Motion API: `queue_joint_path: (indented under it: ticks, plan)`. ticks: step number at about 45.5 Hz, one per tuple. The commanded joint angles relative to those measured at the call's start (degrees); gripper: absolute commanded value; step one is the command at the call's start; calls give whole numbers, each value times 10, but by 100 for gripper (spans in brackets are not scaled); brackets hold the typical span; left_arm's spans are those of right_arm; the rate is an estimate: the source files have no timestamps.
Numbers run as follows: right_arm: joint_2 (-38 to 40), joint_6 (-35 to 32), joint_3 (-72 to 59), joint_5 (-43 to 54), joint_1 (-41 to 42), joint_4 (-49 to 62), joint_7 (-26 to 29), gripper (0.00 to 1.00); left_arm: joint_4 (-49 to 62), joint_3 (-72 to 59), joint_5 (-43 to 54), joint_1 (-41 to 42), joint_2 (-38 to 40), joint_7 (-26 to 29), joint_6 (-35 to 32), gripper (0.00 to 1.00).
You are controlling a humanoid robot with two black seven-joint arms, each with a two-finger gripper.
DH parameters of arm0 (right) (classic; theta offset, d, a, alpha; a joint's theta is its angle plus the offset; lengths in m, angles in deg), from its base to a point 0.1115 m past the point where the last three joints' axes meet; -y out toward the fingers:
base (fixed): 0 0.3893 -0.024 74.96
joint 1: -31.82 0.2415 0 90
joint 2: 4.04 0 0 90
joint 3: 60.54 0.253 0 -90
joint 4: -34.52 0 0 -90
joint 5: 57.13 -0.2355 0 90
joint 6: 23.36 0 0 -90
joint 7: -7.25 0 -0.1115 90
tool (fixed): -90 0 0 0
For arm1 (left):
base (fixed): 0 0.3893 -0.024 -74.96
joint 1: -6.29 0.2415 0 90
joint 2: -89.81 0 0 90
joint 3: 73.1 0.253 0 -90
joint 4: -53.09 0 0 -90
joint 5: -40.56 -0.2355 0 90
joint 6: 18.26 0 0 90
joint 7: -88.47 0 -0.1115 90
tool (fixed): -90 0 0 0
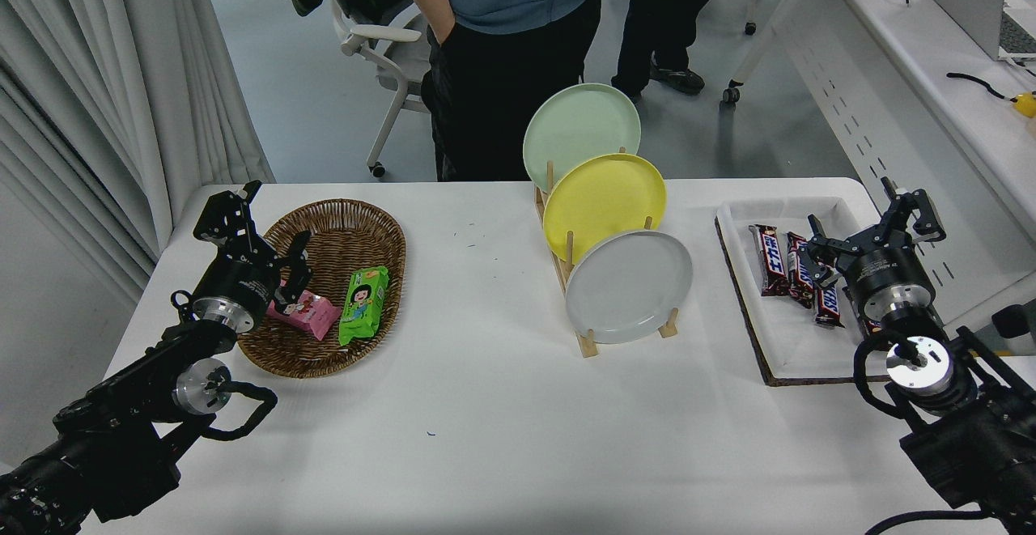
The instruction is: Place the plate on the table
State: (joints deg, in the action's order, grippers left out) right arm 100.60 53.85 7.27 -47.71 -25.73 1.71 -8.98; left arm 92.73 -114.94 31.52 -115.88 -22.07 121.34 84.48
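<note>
Over tray point(740, 219), right claw point(874, 223) (open, empty)

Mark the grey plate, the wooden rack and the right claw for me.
grey plate point(629, 286): head view, centre of its face.
wooden rack point(587, 344): head view, near foot of its base.
right claw point(870, 223): head view, midway between its fingertips, over the tray.

Basket point(333, 219) left on table point(486, 438), plate point(629, 286) frontmost in central rack point(584, 342), tray point(777, 341) right

Bare bench point(486, 430) ran open along near side; rack point(579, 324) mid-bench, basket point(324, 219) left, tray point(777, 357) right blocked passage.
</note>
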Motion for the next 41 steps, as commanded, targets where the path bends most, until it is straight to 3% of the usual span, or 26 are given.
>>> queue_joint_path:
  ticks: [1, 41]
  plan:
    - [0, 0, -10, -2, -1, 0, 0, 99, 0, 0, -1, 0, 0, 3, 0, 100]
    - [-11, 8, -18, -2, 34, 4, -1, 99, -1, 2, -1, -1, -1, 11, 0, 100]
